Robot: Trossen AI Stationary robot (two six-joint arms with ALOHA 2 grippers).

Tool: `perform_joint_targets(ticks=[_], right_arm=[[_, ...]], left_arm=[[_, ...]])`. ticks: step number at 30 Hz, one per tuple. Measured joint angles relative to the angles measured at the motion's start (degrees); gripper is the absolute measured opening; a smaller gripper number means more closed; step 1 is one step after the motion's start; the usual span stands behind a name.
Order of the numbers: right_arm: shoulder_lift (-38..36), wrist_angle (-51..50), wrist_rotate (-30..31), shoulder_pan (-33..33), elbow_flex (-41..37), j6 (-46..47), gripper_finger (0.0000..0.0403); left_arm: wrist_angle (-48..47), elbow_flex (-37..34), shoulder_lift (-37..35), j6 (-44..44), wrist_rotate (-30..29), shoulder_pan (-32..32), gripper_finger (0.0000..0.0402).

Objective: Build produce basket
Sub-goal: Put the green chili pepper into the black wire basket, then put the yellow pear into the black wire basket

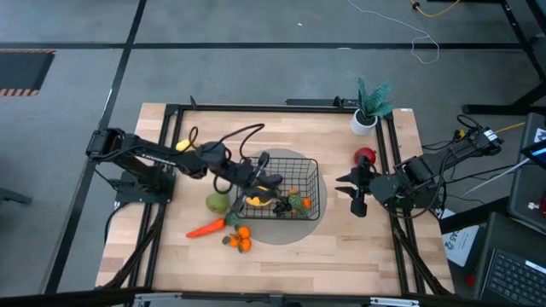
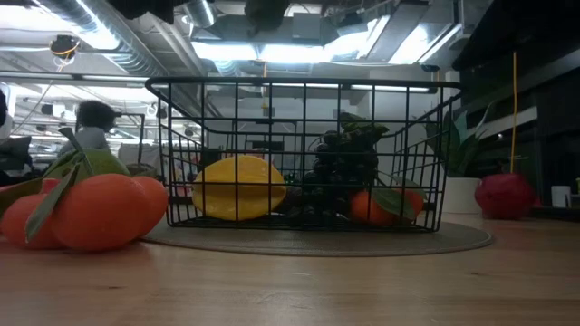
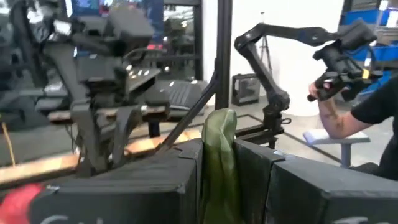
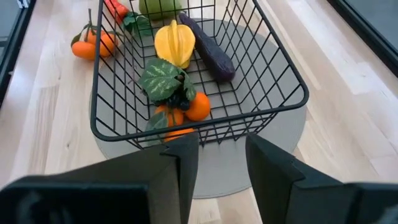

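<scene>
We see the left gripper (image 1: 266, 181) over the basket (image 1: 314, 166), fingers pinching a long green item (image 3: 219, 163). The right gripper (image 1: 356, 191) waits right of the basket, fingers apart, empty.

Left hand (image 3: 217, 186): green strip between its fingers, rest of that item hidden, can't ID. Low view: oranges (image 2: 82, 210) cut off at pic edge; grapes (image 2: 340, 177) behind basket (image 2: 299, 154) mesh, partly hidden. Apple (image 3: 25, 202) blurred in left wrist view.
</scene>
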Motion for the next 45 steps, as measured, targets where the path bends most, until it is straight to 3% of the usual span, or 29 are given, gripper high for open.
perform_joint_targets(ticks=[7,12,17,27,45], right_arm=[[0.0,-0.04,0.0,0.0,0.0,-0.11,0.0124],[0.0,-0.04,0.0,0.0,0.0,-0.2,0.0124],[0.0,-0.07,0.02,0.0,0.0,-0.4,0.0124],[0.0,-0.13,0.0,0.0,0.0,-0.42,0.0124],[0.0,-0.13,0.0,0.0,0.0,-0.37,0.0124]], left_arm=[[-0.25,0.0,0.0,-0.16,-0.44,0.6,0.0051],[-0.2,0.0,0.0,-0.17,-5.41,0.6,0.0055],[-0.37,0.0,0.0,-0.23,-9.75,0.6,0.0088],[-0.59,0.0,0.0,-1.86,-11.16,0.57,0.0162],[-2.35,0.0,0.0,-3.43,-11.2,0.56,0.0167]])
